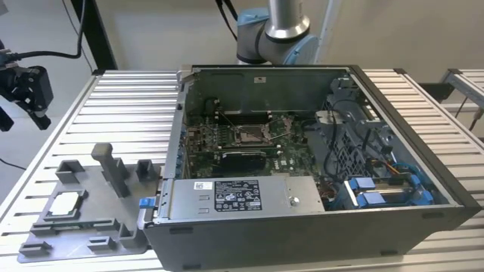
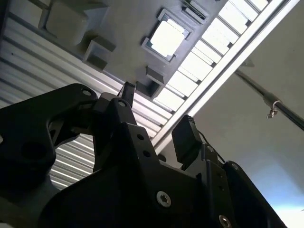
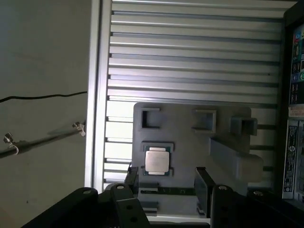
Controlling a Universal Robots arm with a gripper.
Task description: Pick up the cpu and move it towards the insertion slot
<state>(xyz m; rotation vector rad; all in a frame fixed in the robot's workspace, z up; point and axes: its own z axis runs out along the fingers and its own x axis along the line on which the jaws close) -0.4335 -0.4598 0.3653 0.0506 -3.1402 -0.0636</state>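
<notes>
Grey plastic fixture, exterior view's lower left, on ribbed tabletop: cpu lies flat in its recess. Just beside it, open computer case; insertion slot inside, on the motherboard. Pincer: wide open, empty, above the cpu, not touching.

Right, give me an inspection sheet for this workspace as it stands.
Surface: slatted metal table, carrying a grey fixture and an open computer case.
Job's things: cpu lies flat in the fixture's recess; insertion slot sits on the board inside the case.
Clutter: power supply at the case's front.
Grippers: gripper open, above the fixture, apart from the cpu, holding nothing.
Cables: black cable at the exterior view's left; wires inside the case.
Surroundings: pale wall; arm behind the case.
</notes>
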